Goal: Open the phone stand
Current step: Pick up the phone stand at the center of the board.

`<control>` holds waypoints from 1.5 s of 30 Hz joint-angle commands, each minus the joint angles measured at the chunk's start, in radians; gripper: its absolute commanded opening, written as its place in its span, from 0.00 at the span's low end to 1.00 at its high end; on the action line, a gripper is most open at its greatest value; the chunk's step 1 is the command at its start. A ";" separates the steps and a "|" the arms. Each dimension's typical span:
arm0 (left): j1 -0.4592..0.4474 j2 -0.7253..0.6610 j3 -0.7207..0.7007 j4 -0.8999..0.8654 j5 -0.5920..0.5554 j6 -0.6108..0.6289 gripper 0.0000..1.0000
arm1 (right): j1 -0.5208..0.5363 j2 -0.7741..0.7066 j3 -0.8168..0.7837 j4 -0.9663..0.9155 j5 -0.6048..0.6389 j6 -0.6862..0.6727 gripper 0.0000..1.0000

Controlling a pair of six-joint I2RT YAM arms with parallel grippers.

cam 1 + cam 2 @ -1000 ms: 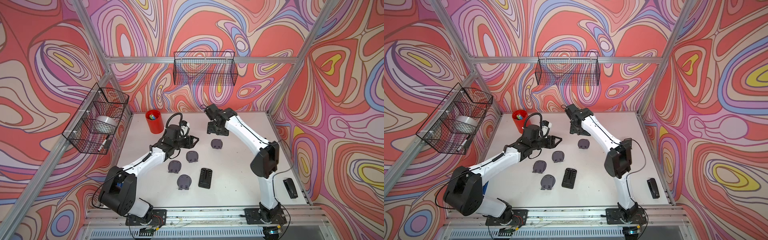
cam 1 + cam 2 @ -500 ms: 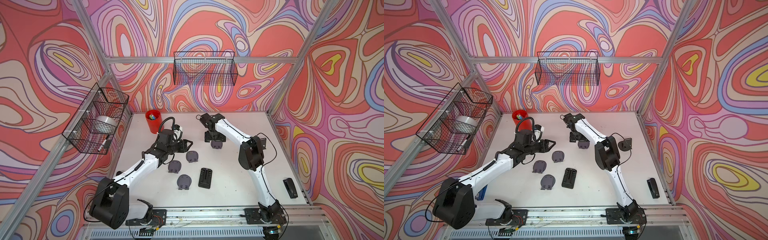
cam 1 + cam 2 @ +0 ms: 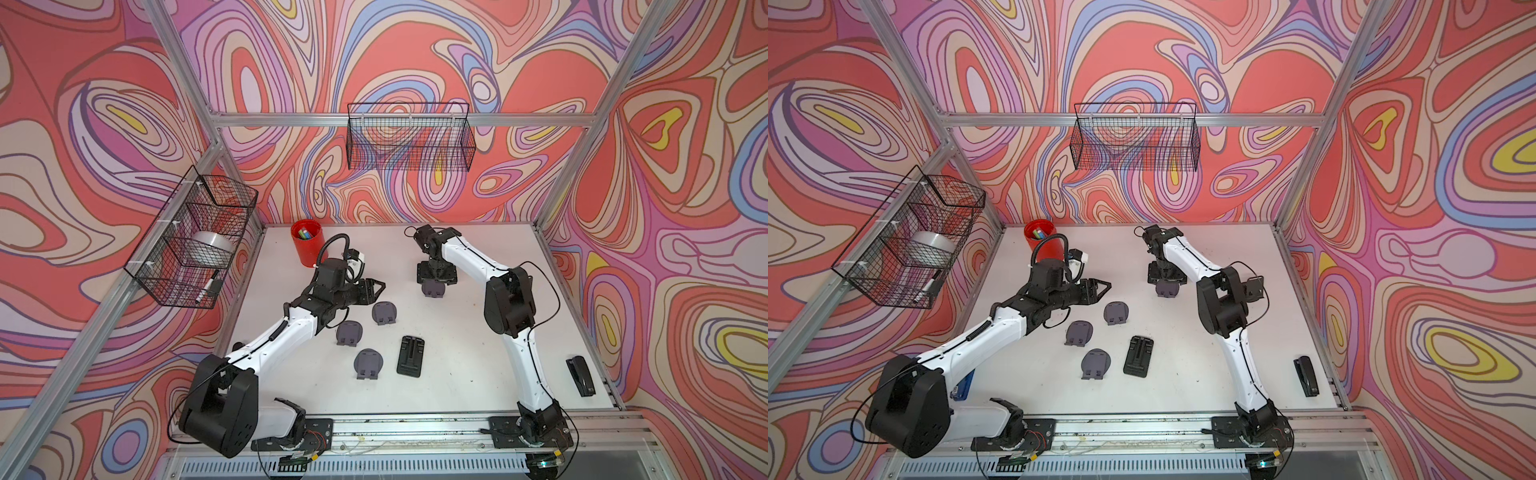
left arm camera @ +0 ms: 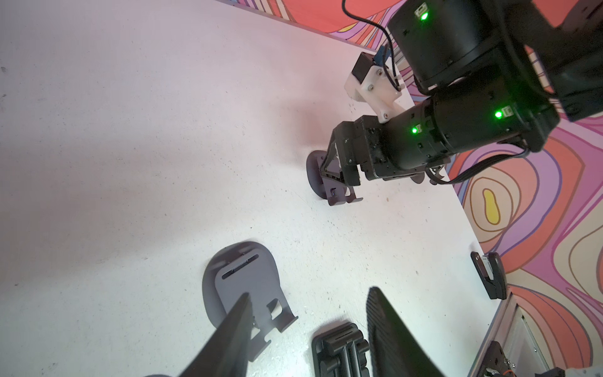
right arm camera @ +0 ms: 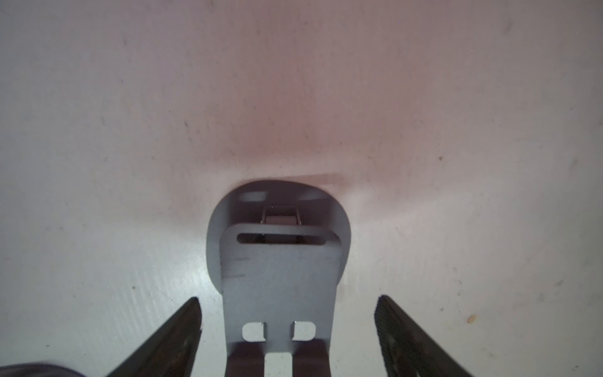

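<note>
**Right gripper straddles folded phone stand, jaws wide**

The right gripper (image 5: 287, 302) hangs with its jaws wide apart and nothing held. Its fingers (image 5: 176, 333) flank the grey phone stand (image 5: 280, 274), and bare table (image 5: 130, 130) shows on either side of the plate. The stand lies directly below and between the jaws. Its long axis runs in line with the fingers, hooked lip end nearest the wrist and rounded base beyond the fingertips.

In both top views the stand (image 3: 432, 289) (image 3: 1167, 289) sits toward the far middle of the white table, lip end toward the front rail. The right arm is plainly the nearer, and a close across the plate's width looks the likely move.

The left gripper (image 3: 374, 289), jaws also apart and empty, hovers off to the side near three other grey stands (image 3: 349, 332) and a black stand (image 3: 410, 355).

From above, the right gripper covers the stand's far half and its own fingertips. The wrist view cuts the lip hooks at the frame's edge. Whether the plate has lifted at all off its base is hard to judge.
</note>
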 commanded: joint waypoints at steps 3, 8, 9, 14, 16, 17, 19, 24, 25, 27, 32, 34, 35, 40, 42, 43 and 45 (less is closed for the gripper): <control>0.005 0.021 0.007 0.014 0.008 -0.018 0.51 | -0.014 0.019 0.007 0.016 -0.030 -0.024 0.85; 0.005 0.027 0.015 0.010 0.011 -0.013 0.51 | -0.017 0.022 -0.028 0.037 -0.038 -0.024 0.85; 0.006 0.027 0.018 0.008 0.012 -0.012 0.51 | -0.020 0.025 -0.029 0.042 -0.044 -0.028 0.84; 0.005 0.032 0.023 0.004 0.009 -0.010 0.51 | -0.020 0.052 -0.010 0.042 -0.059 -0.040 0.83; 0.005 0.033 0.027 0.003 0.012 -0.011 0.51 | -0.021 0.059 -0.006 0.046 -0.067 -0.042 0.82; 0.006 0.035 0.027 0.004 0.011 -0.011 0.51 | -0.022 0.064 -0.004 0.047 -0.071 -0.045 0.82; 0.005 0.036 0.027 0.004 0.011 -0.011 0.51 | -0.022 0.071 -0.005 0.045 -0.076 -0.045 0.80; 0.005 0.038 0.028 0.005 0.013 -0.013 0.50 | -0.021 0.068 -0.032 0.056 -0.080 -0.044 0.76; 0.005 0.039 0.027 0.004 0.013 -0.012 0.50 | -0.022 0.066 -0.040 0.060 -0.080 -0.041 0.73; 0.005 0.041 0.027 0.005 0.014 -0.013 0.50 | -0.022 0.062 -0.048 0.063 -0.080 -0.040 0.69; 0.006 0.045 0.029 0.007 0.020 -0.014 0.50 | -0.022 0.046 -0.073 0.077 -0.086 -0.031 0.59; 0.005 0.051 0.032 0.006 0.024 -0.015 0.50 | -0.022 0.038 -0.081 0.085 -0.090 -0.031 0.52; 0.005 0.054 0.035 0.005 0.030 -0.015 0.50 | -0.022 0.034 -0.085 0.089 -0.093 -0.031 0.46; 0.005 0.083 0.051 0.004 0.070 -0.035 0.50 | -0.024 -0.013 -0.110 0.118 -0.103 -0.042 0.28; 0.004 0.098 0.057 0.010 0.089 -0.048 0.50 | -0.023 -0.037 -0.118 0.131 -0.112 -0.051 0.24; 0.003 0.106 0.060 0.014 0.099 -0.055 0.50 | -0.023 -0.049 -0.117 0.133 -0.120 -0.058 0.22; 0.004 0.121 0.067 0.023 0.122 -0.070 0.50 | -0.023 -0.065 -0.108 0.124 -0.131 -0.068 0.19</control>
